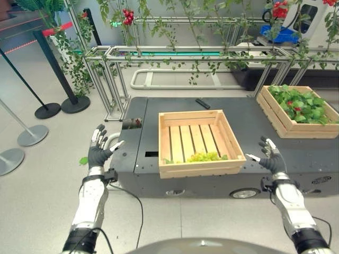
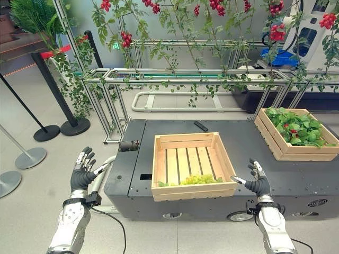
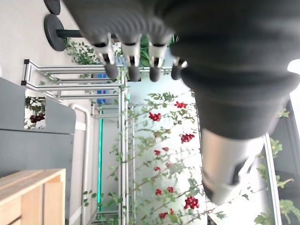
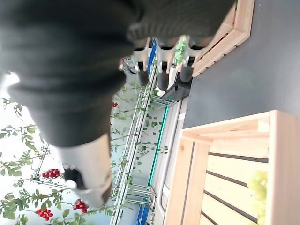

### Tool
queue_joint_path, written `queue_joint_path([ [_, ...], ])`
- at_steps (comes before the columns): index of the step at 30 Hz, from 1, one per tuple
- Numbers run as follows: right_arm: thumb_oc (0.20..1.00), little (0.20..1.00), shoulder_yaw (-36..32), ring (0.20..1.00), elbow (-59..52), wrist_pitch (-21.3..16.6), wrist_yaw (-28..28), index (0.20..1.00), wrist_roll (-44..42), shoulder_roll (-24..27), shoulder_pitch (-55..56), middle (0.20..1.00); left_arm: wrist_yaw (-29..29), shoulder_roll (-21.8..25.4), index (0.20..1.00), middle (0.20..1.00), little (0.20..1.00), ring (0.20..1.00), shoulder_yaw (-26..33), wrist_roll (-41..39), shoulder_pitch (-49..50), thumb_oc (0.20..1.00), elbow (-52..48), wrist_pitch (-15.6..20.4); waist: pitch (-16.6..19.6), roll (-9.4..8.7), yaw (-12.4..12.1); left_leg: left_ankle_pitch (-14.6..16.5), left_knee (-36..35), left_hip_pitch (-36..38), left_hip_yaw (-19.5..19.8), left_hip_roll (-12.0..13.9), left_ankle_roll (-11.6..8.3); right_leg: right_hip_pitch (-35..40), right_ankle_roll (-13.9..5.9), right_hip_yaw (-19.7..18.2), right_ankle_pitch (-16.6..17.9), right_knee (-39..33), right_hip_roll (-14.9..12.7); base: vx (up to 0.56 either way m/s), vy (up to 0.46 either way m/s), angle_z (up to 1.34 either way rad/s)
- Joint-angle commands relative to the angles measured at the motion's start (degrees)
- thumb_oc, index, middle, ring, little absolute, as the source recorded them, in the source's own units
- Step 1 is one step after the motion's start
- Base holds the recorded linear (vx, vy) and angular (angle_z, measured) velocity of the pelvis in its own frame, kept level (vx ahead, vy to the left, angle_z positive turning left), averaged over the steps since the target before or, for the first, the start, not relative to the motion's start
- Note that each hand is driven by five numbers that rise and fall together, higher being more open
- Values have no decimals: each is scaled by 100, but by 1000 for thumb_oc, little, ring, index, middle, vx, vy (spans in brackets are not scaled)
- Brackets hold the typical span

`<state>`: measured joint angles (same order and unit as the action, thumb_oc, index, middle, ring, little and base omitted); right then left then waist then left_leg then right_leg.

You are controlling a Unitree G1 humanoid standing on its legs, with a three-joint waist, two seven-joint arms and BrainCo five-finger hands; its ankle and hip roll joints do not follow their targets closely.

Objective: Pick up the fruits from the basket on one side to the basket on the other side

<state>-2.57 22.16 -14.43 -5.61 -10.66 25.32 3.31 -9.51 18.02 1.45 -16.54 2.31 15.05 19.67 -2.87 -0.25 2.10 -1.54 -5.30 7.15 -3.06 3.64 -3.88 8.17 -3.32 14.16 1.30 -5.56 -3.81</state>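
Both hands are hanging raised in front of the dark platform (image 1: pixel 265 138), fingers spread apart and holding nothing. The left hand (image 1: pixel 98 151) is sitting off the platform's left edge, over the floor, palm turned inward. The right hand (image 1: pixel 271 157) is sitting at the platform's front edge, just to the right of the near crate (image 1: pixel 198 142), not touching it.

The near crate, a slatted wooden box, is lying between the two hands, closer to the right one. A bunch of green grapes (image 1: pixel 205 156) is resting inside it against the front wall, on the side nearer the right hand; a few green leaves are lying in the front left corner.

Beyond the right hand, well apart from it, the far crate (image 1: pixel 296 110) is standing at the platform's right rear, holding green leaves with small red fruits among them.

A small black remote (image 1: pixel 202 103) is lying on the platform behind the near crate.

Farther back, a metal frame with trailing vines and red berries (image 1: pixel 127 17) is running across the room.
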Motion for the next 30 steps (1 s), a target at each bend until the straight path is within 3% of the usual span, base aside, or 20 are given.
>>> queue_joint_path([
  [1,1000,1000,-274,1000,-497,-344,-20,1000,144,-32,-153,1000,91,239,1000,1000,1000,1000,53,128,-232,1000,-136,236,25,-212,-56,399,139,80,-339,-116,61,91,-248,-112,-590,134,-27,0,0,0],
  [14,1000,1000,-252,1000,-639,-355,57,1000,180,-73,-79,1000,146,266,1000,1000,1000,1000,52,13,-216,1000,-183,244,-53,-179,16,399,221,-13,-310,-46,41,-124,-174,-165,-762,498,33,-5,-17,0],
  [22,1000,1000,-231,1000,-751,-394,94,1000,201,-89,10,1000,194,211,1000,1000,1000,1000,-64,-26,-273,1000,-141,240,-75,-217,59,348,352,-99,-282,81,-64,-84,-94,-156,-778,356,153,-8,-78,1],
  [27,1000,1000,-195,1000,-823,-459,113,1000,160,-48,-38,1000,213,200,1000,1000,1000,1000,-136,-88,-358,1000,-53,269,-206,-309,63,572,1223,-413,-180,95,-138,-35,21,-281,-814,356,180,-23,-98,4],
  [28,1000,1000,-180,1000,-937,-479,136,1000,127,-21,-48,1000,209,181,1000,1000,1000,1000,-165,-120,-411,1000,-29,285,-337,-356,54,554,1905,-715,-214,94,-207,32,98,-317,-848,385,174,-38,-104,35],
  [29,1000,1000,-184,1000,-941,-477,138,1000,127,-23,-49,1000,209,182,1000,1000,1000,1000,-166,-120,-417,1000,-26,286,-335,-345,63,591,1988,-768,-197,110,-210,22,102,-306,-848,387,188,-40,-124,42],
  [30,1000,1000,-182,1000,-954,-488,154,1000,106,-1,-29,1000,219,178,1000,1000,1000,1000,-176,-133,-424,1000,-32,301,-419,-388,44,413,2489,-982,-225,115,-277,88,147,-329,-858,390,172,-29,-92,33],
])
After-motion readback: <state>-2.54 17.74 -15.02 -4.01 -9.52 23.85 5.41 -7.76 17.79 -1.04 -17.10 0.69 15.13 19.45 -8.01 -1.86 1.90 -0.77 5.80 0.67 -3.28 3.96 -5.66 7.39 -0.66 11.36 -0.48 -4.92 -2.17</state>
